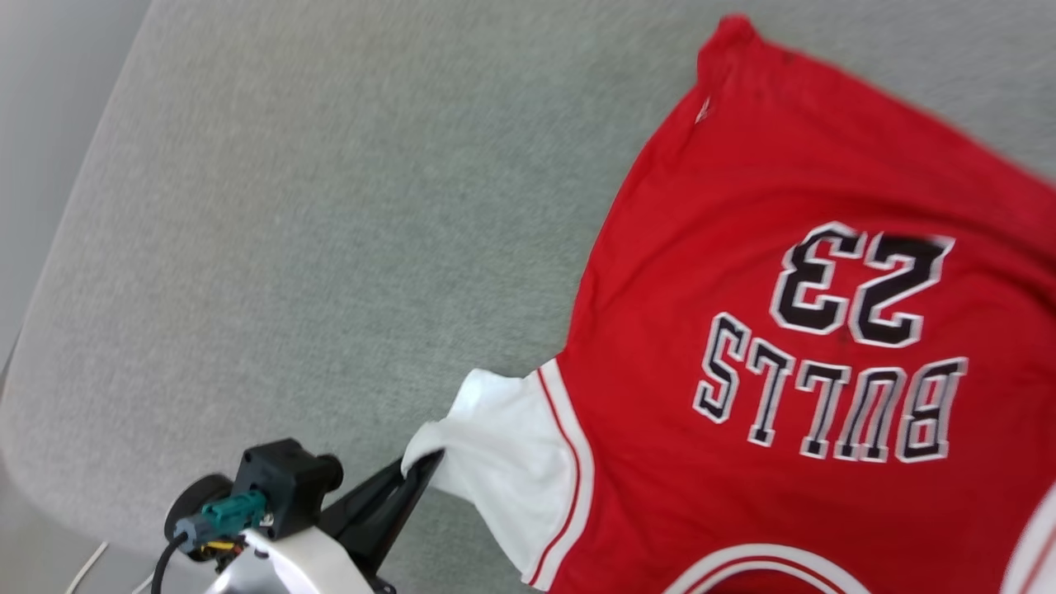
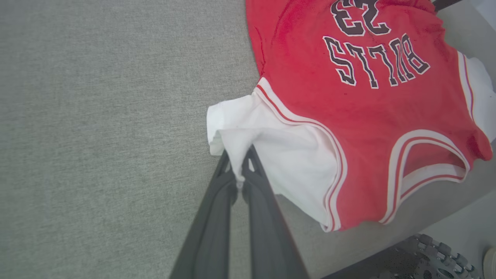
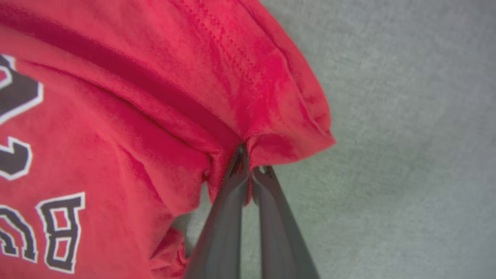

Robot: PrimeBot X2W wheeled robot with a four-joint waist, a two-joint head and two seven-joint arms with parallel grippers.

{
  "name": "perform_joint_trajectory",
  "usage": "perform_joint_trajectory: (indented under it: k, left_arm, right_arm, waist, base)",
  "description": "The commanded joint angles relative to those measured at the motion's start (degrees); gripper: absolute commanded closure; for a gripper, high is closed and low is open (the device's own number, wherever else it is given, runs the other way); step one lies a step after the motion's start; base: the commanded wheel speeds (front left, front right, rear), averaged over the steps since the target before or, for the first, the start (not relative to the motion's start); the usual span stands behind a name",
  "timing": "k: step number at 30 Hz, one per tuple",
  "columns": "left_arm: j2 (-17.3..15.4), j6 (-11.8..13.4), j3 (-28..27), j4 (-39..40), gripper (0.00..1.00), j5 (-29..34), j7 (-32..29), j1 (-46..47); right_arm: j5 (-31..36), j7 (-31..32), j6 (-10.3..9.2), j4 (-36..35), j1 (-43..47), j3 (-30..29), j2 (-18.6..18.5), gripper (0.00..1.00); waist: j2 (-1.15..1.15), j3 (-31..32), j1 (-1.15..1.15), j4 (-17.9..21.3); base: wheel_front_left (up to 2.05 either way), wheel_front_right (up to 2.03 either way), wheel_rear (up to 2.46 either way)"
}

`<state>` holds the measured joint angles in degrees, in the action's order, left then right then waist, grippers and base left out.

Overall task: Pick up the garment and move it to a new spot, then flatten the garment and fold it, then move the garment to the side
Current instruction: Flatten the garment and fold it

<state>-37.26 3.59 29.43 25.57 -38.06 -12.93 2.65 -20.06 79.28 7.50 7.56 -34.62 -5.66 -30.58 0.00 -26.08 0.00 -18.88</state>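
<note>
Grey cloth desk (image 1: 289, 206); red jersey T-shirt with white sleeves (image 1: 742, 206), judged soft, limp. Left pincer (image 2: 237, 161) clenched on sleeve edge (image 2: 232, 139), right pincer (image 3: 250, 164) on red fold (image 3: 279, 151); edges best for holding.

The left gripper (image 1: 425, 464) has two long, matte, dark grey fingers (image 2: 217, 221) that taper to narrow tips, with small slots cut through near the ends. At its near left sits a blocky black housing (image 1: 285, 478) with a teal connector (image 1: 239, 510), a black cable (image 1: 161, 569) and thin yellow wires (image 1: 216, 546). The forearm shell (image 1: 305, 565) is glossy white. The right gripper (image 3: 250, 164) has matching fingers.
</note>
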Motion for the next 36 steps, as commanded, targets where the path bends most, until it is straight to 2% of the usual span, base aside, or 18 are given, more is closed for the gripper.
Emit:
perform_joint_trajectory:
  k: [1, 9, 19, 25, 32, 33, 34, 35, 36]
  left_arm:
    - [-0.1, 0.3, 0.0, -0.5, 1.00, -0.4, 0.2, -1.2]
    - [-1.3, 2.1, -1.8, -2.3, 1.00, -1.7, 1.0, -4.2]
    - [-1.3, 4.6, -3.5, -2.6, 1.00, -2.9, 2.6, -7.8]
    - [-0.4, 5.4, -3.5, -2.9, 1.00, -2.7, 3.5, -7.8]
    - [0.3, 5.5, -3.0, -2.9, 1.00, -2.6, 3.7, -7.3]
    - [0.4, 5.5, -2.9, -2.9, 1.00, -2.7, 3.7, -7.4]
    - [0.4, 5.6, -2.9, -2.8, 1.00, -2.7, 3.7, -7.5]
    - [0.4, 5.6, -2.9, -2.7, 1.00, -2.7, 3.7, -7.6]
    - [0.3, 5.6, -2.9, -2.6, 1.00, -2.8, 3.6, -7.7]
  right_arm:
    - [-1.0, -0.5, -0.02, 0.4, 3.4, 0.5, 0.6, 1.00]
    - [-7.5, -5.0, -0.02, -4.9, 16.6, -1.1, 2.2, 1.00]
    - [-10.3, -8.0, -0.02, -13.6, 33.1, -4.5, 5.2, 1.00]
    - [-10.2, -9.4, -0.02, -16.2, 40.1, -7.2, 8.6, 1.00]
    - [-9.8, -11.1, -0.02, -15.9, 43.1, -7.0, 10.1, 1.00]
    - [-9.9, -11.7, -0.02, -15.9, 42.8, -7.3, 10.2, 0.93]
    - [-9.9, -12.7, -0.02, -16.1, 42.4, -7.1, 10.0, 0.07]
    - [-9.8, -13.7, -0.02, -16.1, 41.9, -7.2, 9.8, 0.00]
    - [-9.9, -14.2, -0.02, -15.9, 41.6, -7.1, 9.7, 0.00]
  waist:
    - [0.00, 4.8, 0.00, 4.1]
    - [0.00, 11.8, 0.00, 9.1]
    - [0.00, 16.6, 0.00, 13.6]
    - [0.00, 17.4, 0.00, 14.7]
    - [0.00, 18.1, 0.00, 15.1]
    - [0.00, 18.2, 0.00, 15.2]
    - [0.00, 18.3, 0.00, 15.2]
    - [0.00, 18.4, 0.00, 15.2]
    - [0.00, 18.5, 0.00, 15.2]
  base:
    - [0.00, 0.00, 0.00]
    - [0.00, 0.00, 0.00]
    - [0.00, 0.00, 0.00]
    - [0.00, 0.00, 0.00]
    - [0.00, 0.00, 0.00]
    - [0.00, 0.00, 0.00]
    - [0.00, 0.00, 0.00]
    - [0.00, 0.00, 0.00]
    - [0.00, 0.00, 0.00]
